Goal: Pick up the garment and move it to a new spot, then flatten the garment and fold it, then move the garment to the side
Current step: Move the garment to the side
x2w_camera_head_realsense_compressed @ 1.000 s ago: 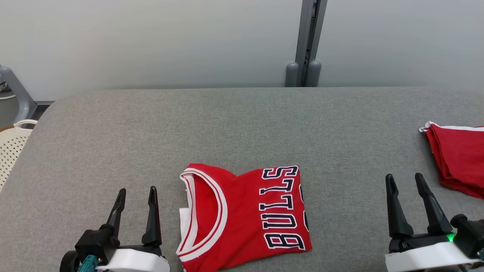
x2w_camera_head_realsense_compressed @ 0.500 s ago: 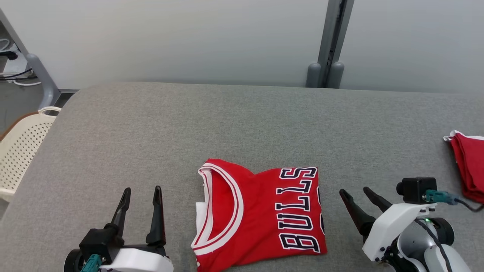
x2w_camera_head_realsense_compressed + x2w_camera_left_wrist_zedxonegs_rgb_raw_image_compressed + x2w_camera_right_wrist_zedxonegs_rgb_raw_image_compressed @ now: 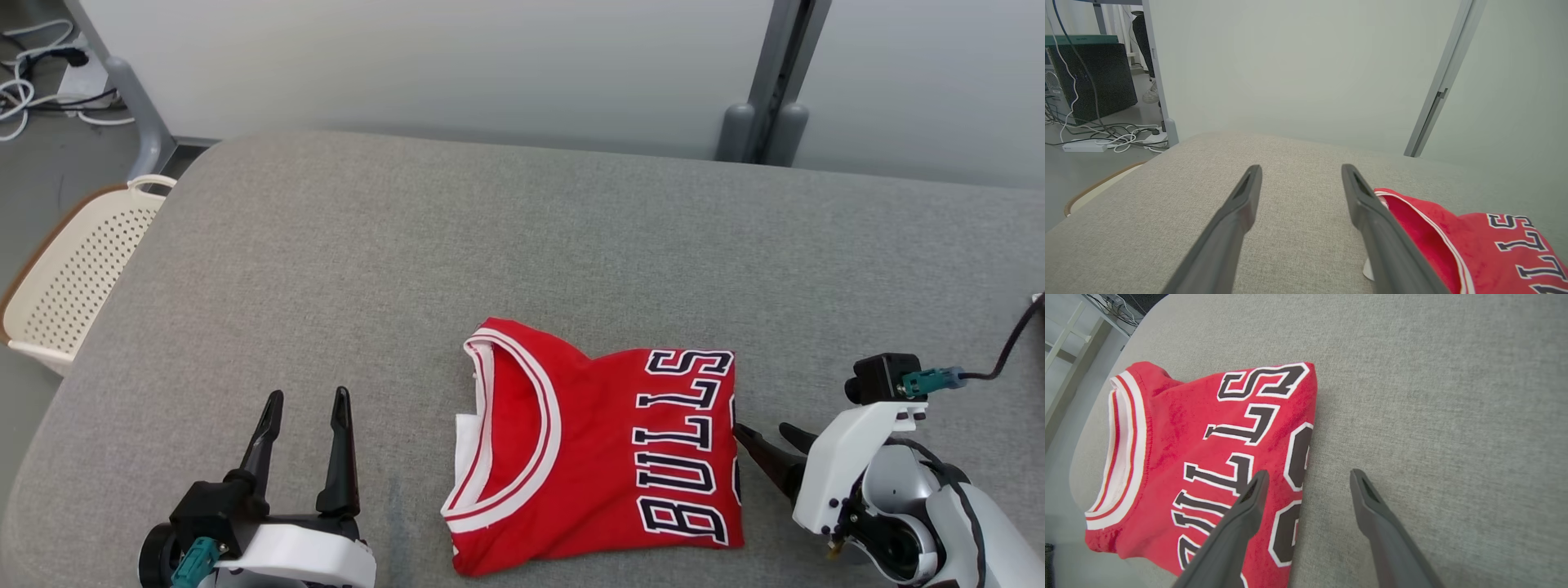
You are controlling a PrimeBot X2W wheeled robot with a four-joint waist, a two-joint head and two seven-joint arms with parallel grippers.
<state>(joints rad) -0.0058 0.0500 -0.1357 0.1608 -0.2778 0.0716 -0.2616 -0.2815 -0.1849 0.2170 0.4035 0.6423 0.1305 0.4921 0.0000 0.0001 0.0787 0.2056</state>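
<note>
L fingers (image 3: 339,453) & R fingers (image 3: 766,462) both spread wide, holding nothing.
Folded red jersey (image 3: 600,449) lies lower centre on grey tabletop (image 3: 490,245); R fingers at its right edge, L fingers just left; basket (image 3: 73,278) at far left.

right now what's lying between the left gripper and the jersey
Nothing: only a bare strip of the grey padded table separates the left gripper from the jersey, as the head view shows.
</note>
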